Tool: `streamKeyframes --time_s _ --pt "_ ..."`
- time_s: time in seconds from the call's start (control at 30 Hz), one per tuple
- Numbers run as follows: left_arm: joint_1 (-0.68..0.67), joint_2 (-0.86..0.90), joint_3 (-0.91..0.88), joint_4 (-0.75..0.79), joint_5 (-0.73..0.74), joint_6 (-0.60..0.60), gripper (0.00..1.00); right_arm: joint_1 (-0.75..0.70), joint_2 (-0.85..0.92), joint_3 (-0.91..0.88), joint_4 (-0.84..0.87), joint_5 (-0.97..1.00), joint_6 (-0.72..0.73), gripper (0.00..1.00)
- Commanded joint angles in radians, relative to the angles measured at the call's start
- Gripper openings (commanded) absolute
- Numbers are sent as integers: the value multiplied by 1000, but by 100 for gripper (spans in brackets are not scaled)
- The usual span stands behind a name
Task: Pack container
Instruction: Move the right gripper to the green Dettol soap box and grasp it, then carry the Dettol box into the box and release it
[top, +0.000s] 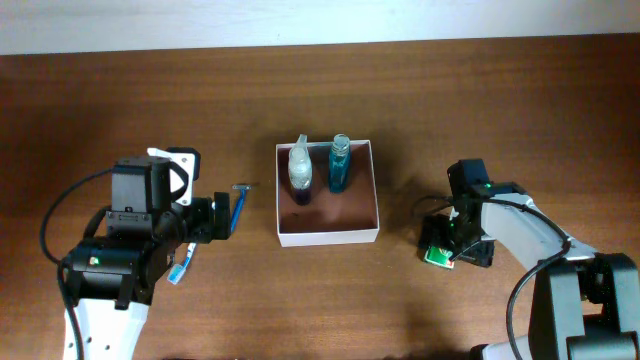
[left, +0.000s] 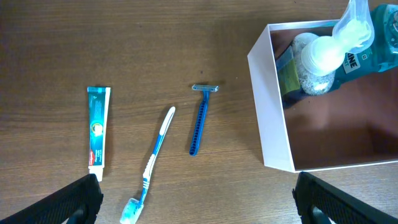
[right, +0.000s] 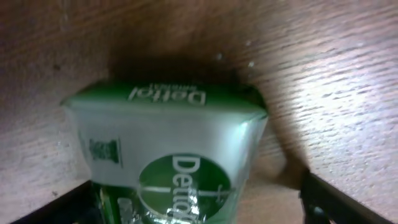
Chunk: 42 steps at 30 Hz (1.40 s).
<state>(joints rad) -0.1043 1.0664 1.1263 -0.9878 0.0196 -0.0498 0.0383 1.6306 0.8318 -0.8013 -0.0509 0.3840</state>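
The container (top: 330, 237) is a square white box with a reddish-brown inside, at the table's middle; it also shows in the left wrist view (left: 271, 112). A white spray bottle (top: 300, 168) and a teal bottle (top: 339, 162) lie inside it. My left gripper (top: 225, 212) is open and empty (left: 199, 208), left of the box, above a blue razor (left: 199, 121), a toothbrush (left: 152, 165) and a toothpaste tube (left: 98, 134). My right gripper (top: 452, 248) is open and straddles a green Dettol soap pack (right: 168, 130) that lies on the table right of the box.
The razor (top: 240, 190) lies just left of the container, and the toothbrush (top: 182, 265) is near the left arm. The soap pack (top: 436, 254) lies a short way from the container's right wall. Black cables trail from both arms.
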Motion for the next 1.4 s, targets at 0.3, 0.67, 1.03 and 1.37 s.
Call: streamKeyframes --time_s 0.3,0.67,1.03,1.37 --pt "2 0 18 -2 11 -6 99 -7 -3 -15 17 -17 -13 46" --pt "2 0 18 -2 11 -6 99 -7 -3 -15 17 -17 -13 37" --pt "2 0 18 -2 11 -6 99 -7 -3 -9 17 -17 -13 25" --pt "2 0 18 -2 11 -6 100 -6 -7 138 -98 -17 -82 15"
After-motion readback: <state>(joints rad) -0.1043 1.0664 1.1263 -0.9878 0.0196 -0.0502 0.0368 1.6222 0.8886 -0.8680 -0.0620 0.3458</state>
